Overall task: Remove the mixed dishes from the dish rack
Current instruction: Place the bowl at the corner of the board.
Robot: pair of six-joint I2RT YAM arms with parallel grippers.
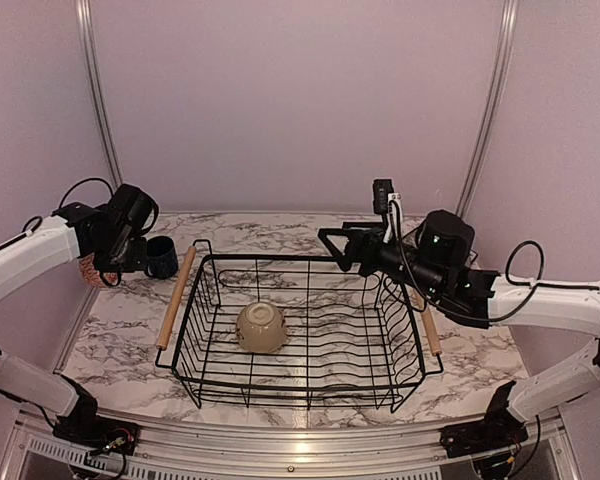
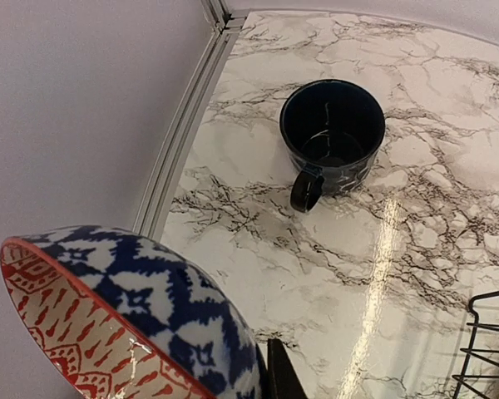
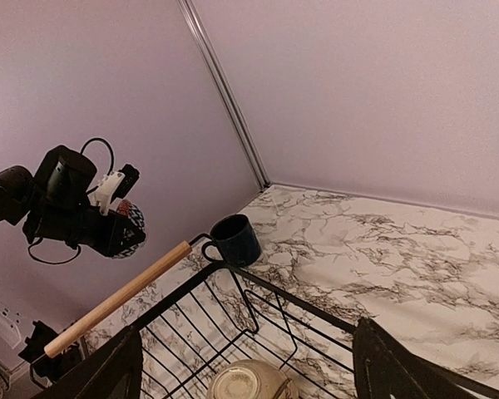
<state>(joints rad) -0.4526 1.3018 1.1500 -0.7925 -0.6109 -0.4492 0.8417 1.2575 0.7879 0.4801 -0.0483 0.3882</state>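
Observation:
The dish rack (image 1: 305, 395), a black wire basket with wooden rod handles, stands mid-table. Inside it a beige bowl (image 1: 261, 327) (image 3: 245, 384) lies upside down. Left of the rack a dark blue mug (image 1: 162, 257) (image 2: 333, 133) (image 3: 235, 239) stands upright on the marble. My left gripper (image 1: 108, 262) is above the table's left edge, shut on the rim of a small blue-and-white patterned bowl (image 1: 92, 272) (image 2: 116, 307) with a red-patterned inside; one finger (image 2: 281, 374) shows beside it. My right gripper (image 1: 332, 244) (image 3: 248, 337) hangs open over the rack's far right corner, holding nothing.
Pale walls and metal frame posts (image 1: 97, 100) enclose the marble table (image 1: 280, 232). A metal rail (image 2: 183, 125) runs along the table's left edge, close to the mug. The rack's left handle (image 1: 175, 297) (image 3: 116, 295) lies between the mug and the basket.

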